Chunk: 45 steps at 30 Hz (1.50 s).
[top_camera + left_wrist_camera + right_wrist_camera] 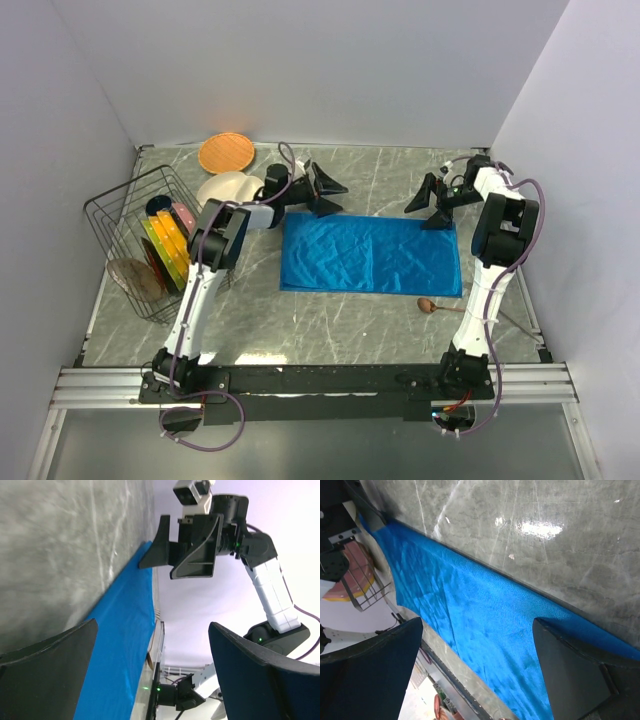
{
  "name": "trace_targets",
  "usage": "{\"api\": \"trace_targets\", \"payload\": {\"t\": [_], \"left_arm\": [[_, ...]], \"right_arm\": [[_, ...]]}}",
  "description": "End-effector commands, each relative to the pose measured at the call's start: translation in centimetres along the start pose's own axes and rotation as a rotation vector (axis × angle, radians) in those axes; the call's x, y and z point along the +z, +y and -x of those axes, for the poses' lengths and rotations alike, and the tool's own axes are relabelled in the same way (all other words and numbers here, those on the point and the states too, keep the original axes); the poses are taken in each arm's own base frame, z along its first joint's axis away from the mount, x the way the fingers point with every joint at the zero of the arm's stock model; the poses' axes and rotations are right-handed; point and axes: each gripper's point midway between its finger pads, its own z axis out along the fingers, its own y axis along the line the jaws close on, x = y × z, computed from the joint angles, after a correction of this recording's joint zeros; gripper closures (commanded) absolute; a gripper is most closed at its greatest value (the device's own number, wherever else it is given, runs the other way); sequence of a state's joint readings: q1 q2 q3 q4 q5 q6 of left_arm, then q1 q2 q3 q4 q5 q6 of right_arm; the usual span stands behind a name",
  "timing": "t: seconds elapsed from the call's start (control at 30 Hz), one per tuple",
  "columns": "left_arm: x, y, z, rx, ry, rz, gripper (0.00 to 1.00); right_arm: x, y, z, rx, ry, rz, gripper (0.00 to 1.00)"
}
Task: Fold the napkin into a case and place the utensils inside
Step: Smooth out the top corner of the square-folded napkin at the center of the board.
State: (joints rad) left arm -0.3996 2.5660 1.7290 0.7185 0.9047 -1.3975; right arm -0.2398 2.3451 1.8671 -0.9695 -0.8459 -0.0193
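The bright blue napkin lies flat on the grey table as a wide folded rectangle; it also shows in the left wrist view and the right wrist view. My left gripper is open and empty, just above the napkin's far left corner. My right gripper is open and empty, just above the far right corner. A brown wooden spoon lies on the table just below the napkin's near right corner. No other utensil shows clearly.
A black wire rack with colourful flat plates stands at the left. An orange plate and a white divided plate lie at the far left. White walls enclose the table on three sides.
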Motion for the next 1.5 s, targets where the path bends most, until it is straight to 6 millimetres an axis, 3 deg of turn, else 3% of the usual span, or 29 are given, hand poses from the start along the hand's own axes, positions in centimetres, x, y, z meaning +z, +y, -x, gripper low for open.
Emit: {"api": "trace_targets", "payload": {"t": [0.0,0.97,1.1,1.2,1.3,1.33,1.47], "left_arm": [[-1.1,1.0,0.4,0.017,0.008,0.01,0.01],[-9.1,2.9,2.5,0.074,-0.062,0.082,0.01],[-9.6,2.5,3.0,0.097,-0.076,0.073,0.01],[-9.4,0.9,3.2,0.141,-0.068,0.036,0.01],[-8.6,-1.4,2.7,0.199,-0.043,-0.005,0.01],[-8.2,-1.8,2.2,0.21,-0.026,-0.012,0.01],[-7.4,-3.4,1.4,0.227,-0.014,-0.029,0.01]], "right_arm": [[0.8,-3.8,0.6,-0.024,-0.004,-0.158,0.0],[1.1,-4.6,0.3,-0.013,0.006,-0.176,0.0],[1.1,-4.6,0.3,-0.018,0.006,-0.176,0.0],[1.0,-4.1,0.3,-0.03,0.006,-0.163,0.0],[0.2,-0.9,1.0,-0.075,-0.024,-0.044,0.0],[-0.7,2.2,1.4,-0.105,-0.047,0.078,0.0],[-3.2,9.5,2.5,-0.137,-0.114,0.295,0.0]]}}
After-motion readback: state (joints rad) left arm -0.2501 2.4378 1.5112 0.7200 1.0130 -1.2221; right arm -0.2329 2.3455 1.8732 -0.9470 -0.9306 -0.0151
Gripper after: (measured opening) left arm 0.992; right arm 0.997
